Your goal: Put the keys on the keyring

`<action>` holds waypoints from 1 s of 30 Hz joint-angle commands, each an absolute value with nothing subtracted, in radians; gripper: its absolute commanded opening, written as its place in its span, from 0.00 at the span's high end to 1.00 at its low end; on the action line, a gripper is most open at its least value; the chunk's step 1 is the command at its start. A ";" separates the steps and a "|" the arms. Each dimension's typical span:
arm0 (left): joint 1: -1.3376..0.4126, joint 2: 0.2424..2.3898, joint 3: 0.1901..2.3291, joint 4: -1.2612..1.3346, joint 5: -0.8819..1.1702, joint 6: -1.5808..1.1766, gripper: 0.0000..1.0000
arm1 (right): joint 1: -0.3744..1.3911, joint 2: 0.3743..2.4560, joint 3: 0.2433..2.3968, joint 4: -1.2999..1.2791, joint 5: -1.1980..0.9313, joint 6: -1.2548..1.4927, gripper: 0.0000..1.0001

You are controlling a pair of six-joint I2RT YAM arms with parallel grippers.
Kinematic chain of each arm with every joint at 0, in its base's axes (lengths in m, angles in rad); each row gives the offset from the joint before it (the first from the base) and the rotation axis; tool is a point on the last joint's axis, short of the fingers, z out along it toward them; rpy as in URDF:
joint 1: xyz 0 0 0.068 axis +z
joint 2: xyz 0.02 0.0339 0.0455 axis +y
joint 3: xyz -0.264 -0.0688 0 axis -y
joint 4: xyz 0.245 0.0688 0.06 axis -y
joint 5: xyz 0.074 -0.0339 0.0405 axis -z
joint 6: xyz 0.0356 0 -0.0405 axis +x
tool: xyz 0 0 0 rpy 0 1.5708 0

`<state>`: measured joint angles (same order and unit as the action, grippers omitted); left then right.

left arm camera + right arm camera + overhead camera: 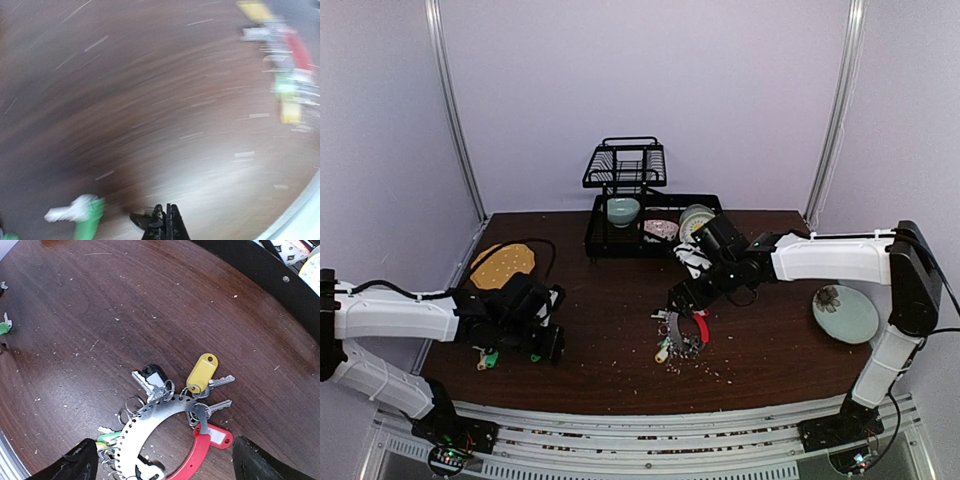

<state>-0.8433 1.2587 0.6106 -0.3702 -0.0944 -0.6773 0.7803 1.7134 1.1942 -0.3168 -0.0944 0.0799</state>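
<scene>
Top view: the left claw (pixel 545 340) is low over the tabletop (pixel 610 290) on the left side, with a loose green-tagged key (pixel 488 358) just beside it. The keyring (pixel 682 335) lies mid-tabletop, well apart from that key, and the right claw (pixel 685 305) is poised close above it. A dish rack (pixel 625 190) stands behind and a plate (pixel 845 312) lies at far right, neither involved. Judged step: pickup of a black-tagged key on the left, while the right readies to steady the ring. Left wrist view: badly smeared, but it shows what the top view cannot, namely that the fingers are pressed together. The green tag lies off to their left, not between them. There is a small dark shape at the tips, apparently the key's black tag; I cannot tell if it is pinched. Right wrist view: sharp, with the fingers wide apart at either lower corner and holding nothing. Only here does the ring's detail show: a perforated metal band, a red sheathed arc, and a yellow-tagged key (pixel 201 371) and dark-tagged key (pixel 152 375) already on it. Next move probably calls for confirming the left grip before lifting and carrying the key across. The right should close on the red arc or the band so the ring cannot slide.
</scene>
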 commanded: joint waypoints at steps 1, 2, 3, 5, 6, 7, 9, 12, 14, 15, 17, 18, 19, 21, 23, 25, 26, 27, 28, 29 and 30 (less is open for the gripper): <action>-0.922 1.280 0.656 -0.100 0.066 -0.523 1.00 | 0.783 1.698 1.212 -0.311 -0.183 0.099 0.06; -0.923 1.281 0.652 -0.079 0.071 -0.528 1.00 | 0.785 1.691 1.208 -0.305 -0.213 0.101 0.07; -0.923 1.276 0.647 -0.055 0.077 -0.532 1.00 | 0.790 1.685 1.206 -0.303 -0.230 0.100 0.07; -0.923 1.254 0.637 -0.001 0.117 -0.505 1.00 | 0.803 1.671 1.202 -0.305 -0.249 0.088 0.08; -0.924 1.244 0.635 0.017 0.119 -0.500 1.00 | 0.809 1.663 1.199 -0.303 -0.261 0.082 0.08; -0.924 1.239 0.637 0.023 0.112 -0.494 1.00 | 0.814 1.656 1.196 -0.298 -0.279 0.075 0.09; -0.924 1.239 0.655 0.017 0.111 -0.469 1.00 | 0.826 1.638 1.189 -0.279 -0.345 0.060 0.10; -0.926 1.246 0.711 -0.029 0.126 -0.437 1.00 | 0.860 1.594 1.162 -0.200 -0.494 0.021 0.14; -0.944 1.236 0.789 -0.080 0.140 -0.380 1.00 | 0.908 1.545 1.129 -0.111 -0.587 -0.029 0.14; -0.959 1.228 0.823 -0.109 0.138 -0.344 1.00 | 0.931 1.517 1.102 -0.049 -0.615 -0.050 0.14; -0.978 1.212 0.888 -0.160 0.150 -0.287 1.00 | 0.952 1.463 1.036 0.120 -0.647 -0.053 0.13; -0.983 1.206 0.915 -0.180 0.168 -0.265 1.00 | 0.954 1.440 0.995 0.224 -0.662 -0.017 0.13; -0.987 1.195 0.937 -0.199 0.186 -0.247 1.00 | 0.951 1.425 0.959 0.307 -0.679 0.003 0.14; -0.996 1.171 0.966 -0.210 0.222 -0.218 1.00 | 0.949 1.413 0.943 0.404 -0.709 0.030 0.19; -1.005 1.146 0.980 -0.209 0.240 -0.189 1.00 | 0.949 1.427 0.954 0.476 -0.738 0.082 0.27; -1.020 1.128 0.991 -0.202 0.242 -0.160 1.00 | 0.949 1.450 0.977 0.529 -0.777 0.146 0.42; -1.025 1.124 0.997 -0.199 0.241 -0.151 1.00 | 0.949 1.456 0.984 0.549 -0.794 0.164 0.48; -1.027 1.121 1.002 -0.197 0.239 -0.145 1.00 | 0.949 1.457 0.984 0.572 -0.798 0.177 0.54; -1.028 1.120 1.009 -0.196 0.232 -0.144 1.00 | 0.949 1.456 0.980 0.598 -0.800 0.189 0.59; -1.030 1.120 1.015 -0.192 0.228 -0.144 1.00 | 0.951 1.453 0.972 0.633 -0.798 0.202 0.62; -1.032 1.121 1.018 -0.188 0.227 -0.143 1.00 | 0.954 1.452 0.962 0.671 -0.797 0.218 0.63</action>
<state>-1.0229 1.1213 0.9833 -0.1959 0.2138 -0.1947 0.9501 1.4536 0.9646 0.4656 -0.7403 0.1261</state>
